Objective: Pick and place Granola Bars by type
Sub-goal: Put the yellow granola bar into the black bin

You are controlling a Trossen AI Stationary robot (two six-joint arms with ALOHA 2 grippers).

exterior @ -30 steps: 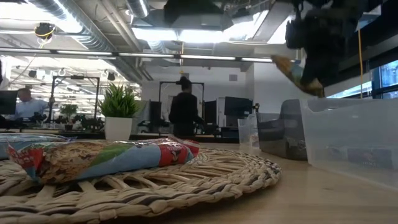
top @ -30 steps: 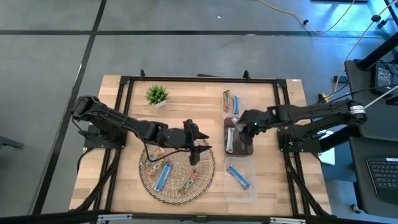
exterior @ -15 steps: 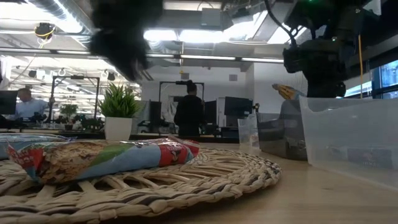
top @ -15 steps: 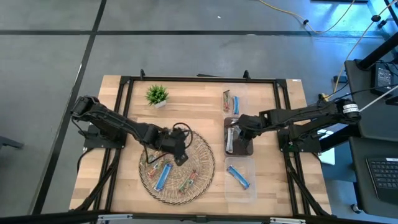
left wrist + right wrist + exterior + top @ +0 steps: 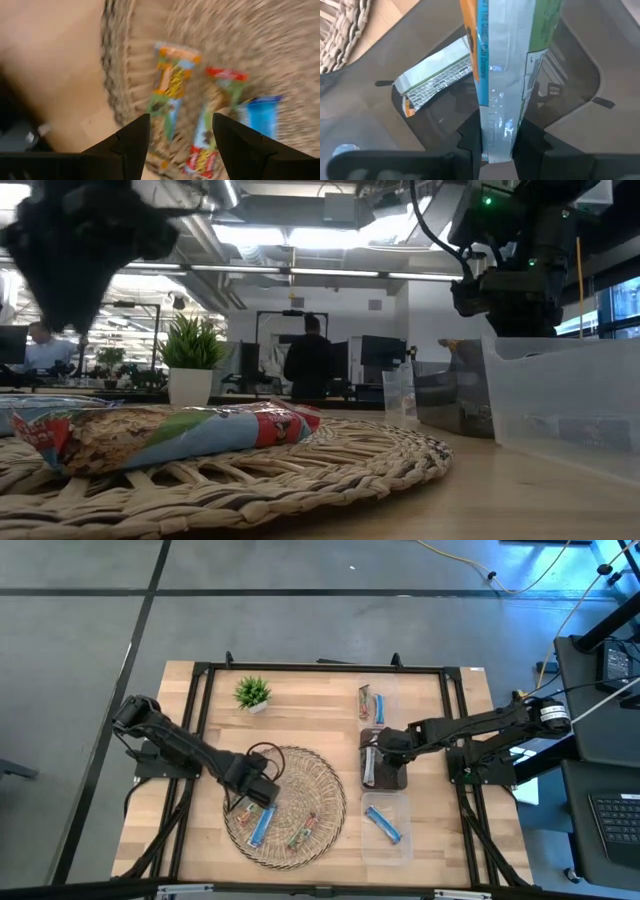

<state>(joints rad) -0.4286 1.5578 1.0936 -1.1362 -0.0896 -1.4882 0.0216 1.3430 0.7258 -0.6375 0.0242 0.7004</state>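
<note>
Over the dark middle tray [image 5: 395,778], the right gripper [image 5: 496,142] was clenched on a granola bar [image 5: 507,75], pinching the flat foil wrapper near one end so the bar stood on edge above another silver bar [image 5: 436,80] lying in the tray. Such bars looked light, with thin, glossy film that probably crinkles and slides; a grip across the flat sealed end, or across the middle, seemed safest, as the filling may crumble under squeeze. On the round woven mat [image 5: 322,780], the left gripper [image 5: 181,131] hung with its fingers apart and empty, over two green-and-orange bars [image 5: 172,82] and a blue bar [image 5: 262,114] lying on coarse, ribbed wicker.
</note>
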